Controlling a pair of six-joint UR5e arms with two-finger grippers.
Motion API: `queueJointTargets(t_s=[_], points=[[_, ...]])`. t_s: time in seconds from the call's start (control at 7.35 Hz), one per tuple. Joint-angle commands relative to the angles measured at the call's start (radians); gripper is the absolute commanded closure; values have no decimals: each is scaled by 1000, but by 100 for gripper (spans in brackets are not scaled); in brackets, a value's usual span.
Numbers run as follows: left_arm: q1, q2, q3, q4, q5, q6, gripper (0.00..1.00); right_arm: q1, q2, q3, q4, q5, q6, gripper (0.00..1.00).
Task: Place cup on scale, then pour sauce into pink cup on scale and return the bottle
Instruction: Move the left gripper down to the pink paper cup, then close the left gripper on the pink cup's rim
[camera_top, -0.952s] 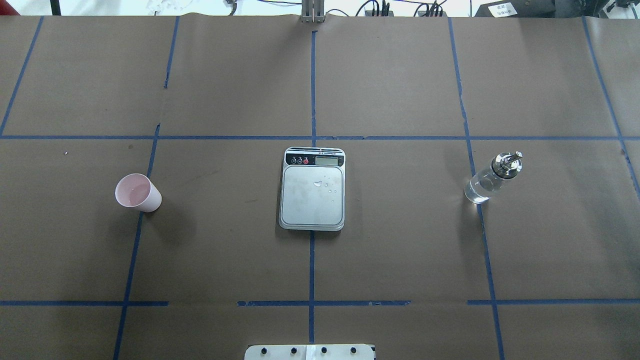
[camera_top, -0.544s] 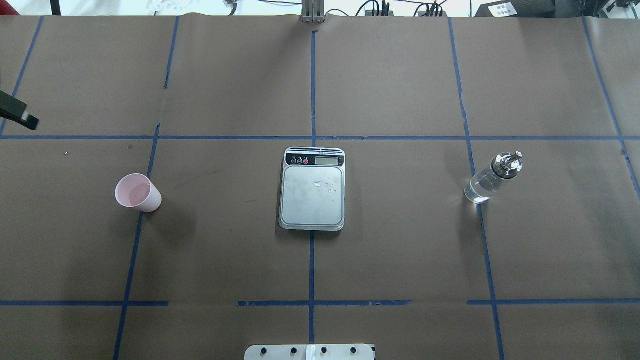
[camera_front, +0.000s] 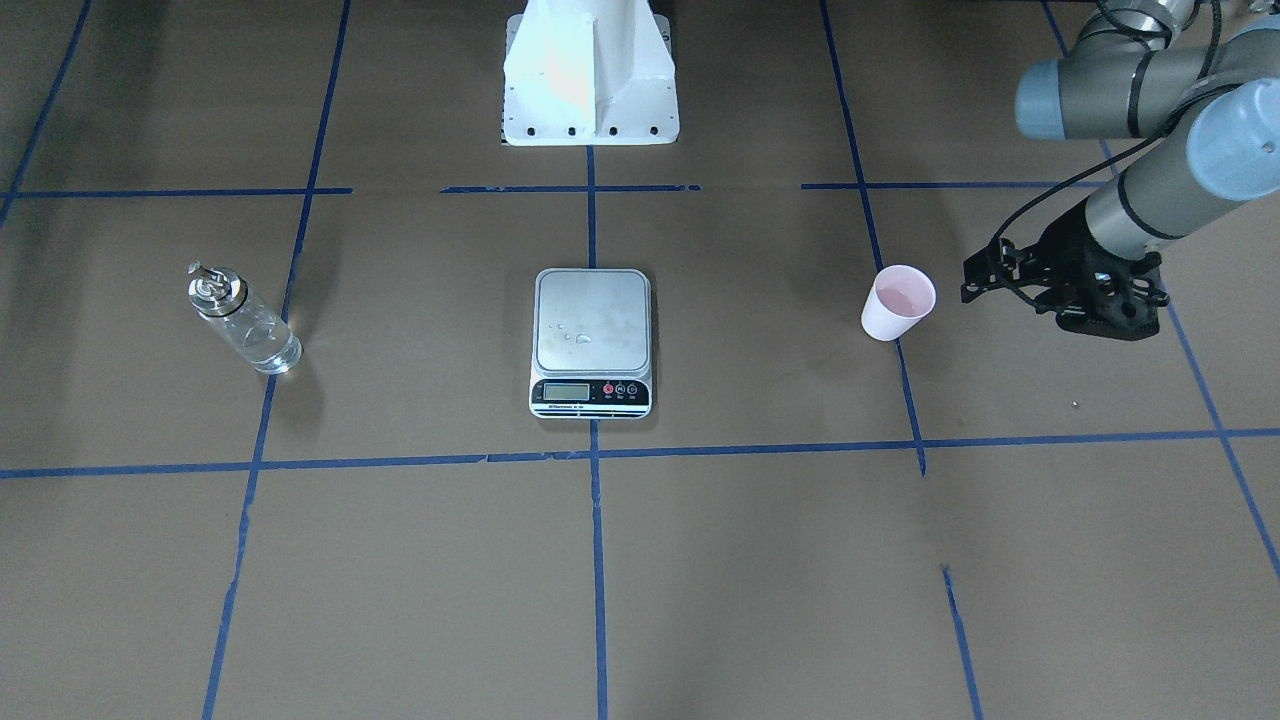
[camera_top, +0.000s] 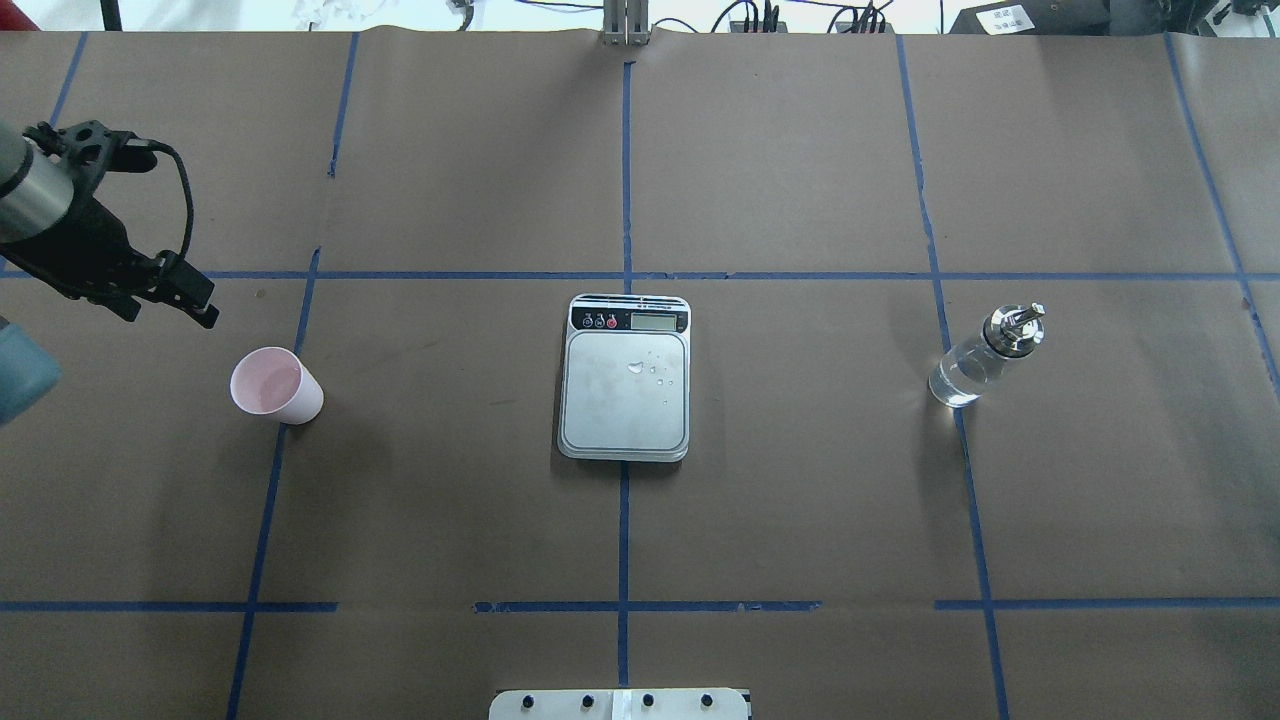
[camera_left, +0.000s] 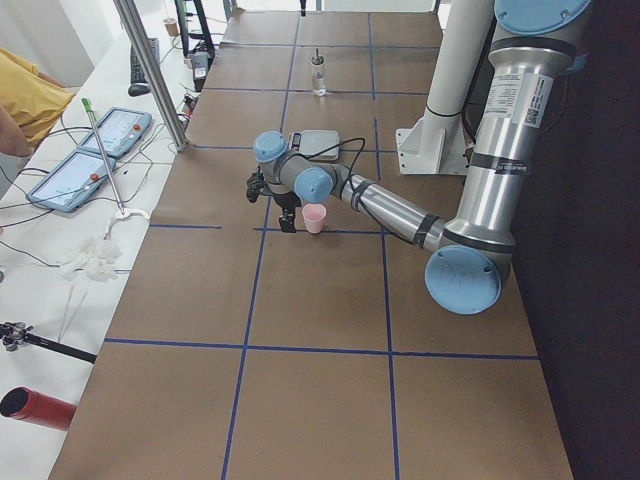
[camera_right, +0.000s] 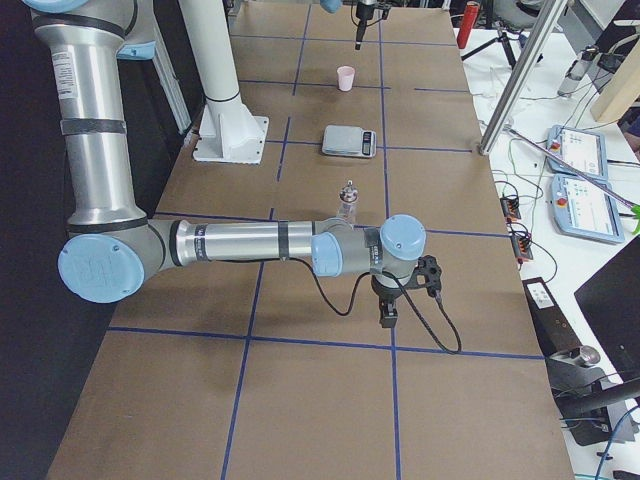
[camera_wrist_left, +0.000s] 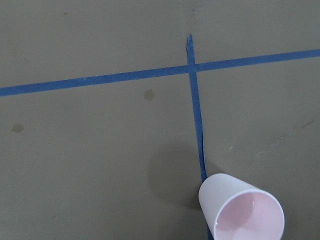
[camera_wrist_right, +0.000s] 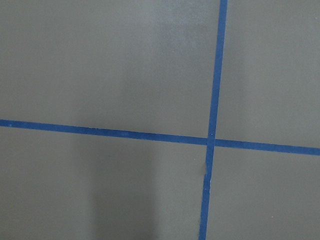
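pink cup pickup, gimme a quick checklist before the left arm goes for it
1. Cup upright, rim up: ok.
2. Left gripper clear of the cup, not touching it: ok.
3. Fingers spread wide enough for the cup: ok.
4. Cup centred in the left wrist view: not ok, it sits in the lower right corner.
5. Scale platform free for the cup: ok, only a few droplets on it.
6. Bottle upright and off the cup-to-scale path: ok, it stands on the scale's far side.
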Motion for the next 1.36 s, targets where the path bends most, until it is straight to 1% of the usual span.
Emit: queueJointTargets(t_s=[0.0, 0.27, 0.54, 0.95, 1.09, 1.22], points=[[46, -8, 20, -3, 30, -10, 3, 0, -1, -1, 0, 0, 0, 0], [90, -12, 35, -5, 30, -10, 4, 0, -1, -1, 0, 2, 0, 0], [98, -15, 35, -5, 30, -7, 11, 0, -1, -4, -2, 2, -1, 0], [130, -16, 35, -5, 29, -7, 13, 0, -1, -6, -2, 2, 0, 0], [145, -16, 36, -5, 32, -7, 17, 0, -1, -7, -2, 2, -1, 0], [150, -25, 39, -2, 32, -7, 54, 0, -1, -9, -2, 2, -1, 0]])
